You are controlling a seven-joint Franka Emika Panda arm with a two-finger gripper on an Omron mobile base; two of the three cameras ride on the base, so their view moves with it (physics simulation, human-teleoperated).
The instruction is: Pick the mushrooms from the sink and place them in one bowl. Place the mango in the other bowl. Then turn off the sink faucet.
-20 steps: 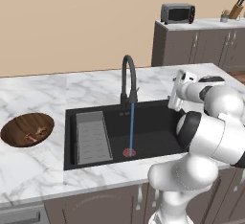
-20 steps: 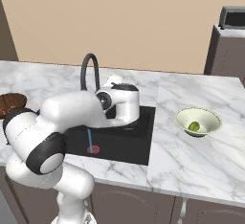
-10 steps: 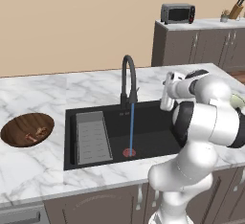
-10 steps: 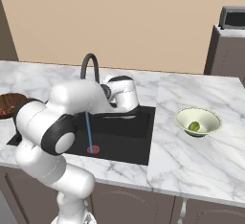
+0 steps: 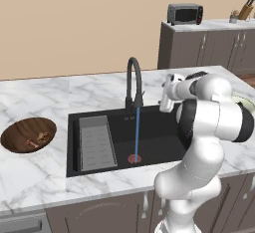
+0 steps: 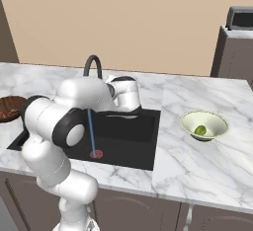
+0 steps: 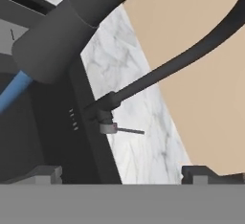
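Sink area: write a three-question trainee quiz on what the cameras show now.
1. True or false: water runs from the sink faucet into the sink.
2. What lies in the pale cream-green bowl: A mushrooms, B a mango, C nothing?
3. Fill in: the gripper is ____, with the faucet's lever ahead of its fingertips.

Key: 1 true; 2 B; 3 open. The mushrooms already lie in the wooden bowl.
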